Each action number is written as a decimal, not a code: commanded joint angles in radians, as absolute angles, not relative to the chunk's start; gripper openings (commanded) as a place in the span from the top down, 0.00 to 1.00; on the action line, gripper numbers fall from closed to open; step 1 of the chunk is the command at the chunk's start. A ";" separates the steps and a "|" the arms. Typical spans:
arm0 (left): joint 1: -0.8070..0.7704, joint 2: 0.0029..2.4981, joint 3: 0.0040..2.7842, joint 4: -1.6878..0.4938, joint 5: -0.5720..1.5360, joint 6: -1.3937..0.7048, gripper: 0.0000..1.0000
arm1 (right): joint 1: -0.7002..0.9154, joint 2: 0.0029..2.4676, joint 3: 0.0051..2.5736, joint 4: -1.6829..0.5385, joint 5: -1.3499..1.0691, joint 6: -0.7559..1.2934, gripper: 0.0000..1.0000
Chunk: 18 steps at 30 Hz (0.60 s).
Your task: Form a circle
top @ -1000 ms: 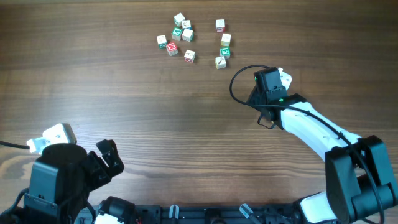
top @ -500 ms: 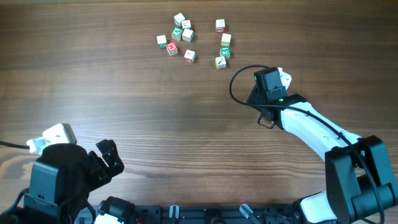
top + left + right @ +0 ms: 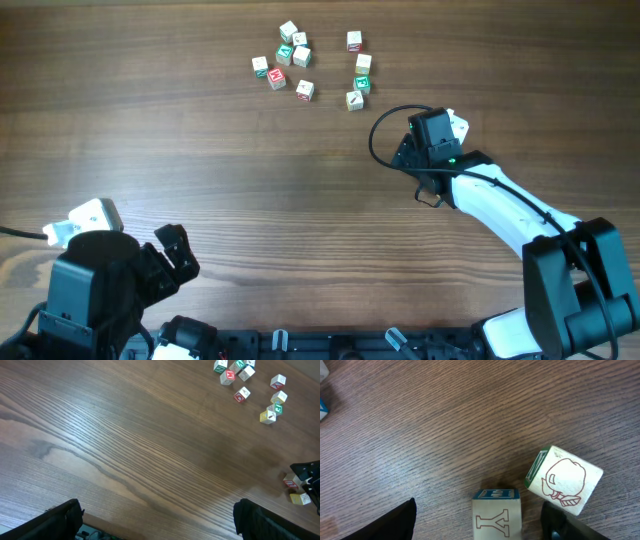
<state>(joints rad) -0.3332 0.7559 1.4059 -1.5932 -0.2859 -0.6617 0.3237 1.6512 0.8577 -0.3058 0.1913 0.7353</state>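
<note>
Several tiny pale wooden cubes (image 3: 302,56) lie in a loose cluster at the table's far middle, with a short column of cubes (image 3: 362,63) to its right; they do not make a closed circle. The same cubes (image 3: 241,394) show at the top right of the left wrist view. My right gripper (image 3: 415,140) is below and right of the cluster. In the right wrist view, my right gripper (image 3: 479,510) stands open around a "Y" cube (image 3: 496,516), with gaps on both sides. A tilted cube with a red drawing (image 3: 563,480) lies beside it. My left gripper (image 3: 160,525) is open and empty.
The left arm (image 3: 100,275) sits at the near left table edge, far from the cubes. The right arm (image 3: 510,205) reaches in from the near right, with a black cable loop (image 3: 385,125). Two cubes (image 3: 295,490) beside the right gripper show in the left wrist view.
My right gripper's jaws have opened wider. The cubes and the left arm have not moved.
</note>
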 commanded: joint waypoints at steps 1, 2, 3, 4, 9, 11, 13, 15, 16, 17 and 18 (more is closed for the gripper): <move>-0.329 0.758 1.406 -1.591 -0.281 -0.674 0.00 | 0.320 1.639 0.875 -0.316 0.196 0.732 0.20; -0.329 0.758 1.406 -1.591 -0.281 -0.674 0.00 | 0.320 1.634 0.875 -0.318 0.190 0.732 0.21; -0.329 0.758 1.406 -1.591 -0.281 -0.674 0.00 | 0.320 1.632 0.875 -0.318 0.182 0.733 0.20; -0.329 0.758 1.406 -1.591 -0.281 -0.674 0.00 | 0.320 1.631 0.875 -0.318 0.176 0.733 0.20; -0.329 0.758 1.406 -1.591 -0.281 -0.674 0.00 | 0.321 1.627 0.875 -0.318 0.151 0.733 0.21; -0.329 0.758 1.406 -1.591 -0.281 -0.674 0.00 | 0.321 1.625 0.875 -0.319 0.148 0.733 0.22; -0.329 0.758 1.406 -1.591 -0.281 -0.674 0.00 | 0.321 1.625 0.875 -0.323 0.148 0.733 0.27; -0.329 0.758 1.406 -1.591 -0.281 -0.674 0.00 | 0.321 1.618 0.875 -0.327 0.148 0.733 0.27; -0.329 0.758 1.406 -1.591 -0.281 -0.674 0.00 | 0.321 1.610 0.875 -0.331 0.148 0.733 0.27; -0.329 0.758 1.406 -1.591 -0.281 -0.674 0.00 | 0.321 1.603 0.875 -0.334 0.148 0.733 0.27; -0.329 0.758 1.406 -1.591 -0.281 -0.674 0.00 | 0.321 1.594 0.875 -0.342 0.148 0.734 0.27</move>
<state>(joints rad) -0.3336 0.7559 1.4059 -1.5932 -0.2859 -0.6617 0.3237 1.6348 0.8577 -0.3328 0.1570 0.7353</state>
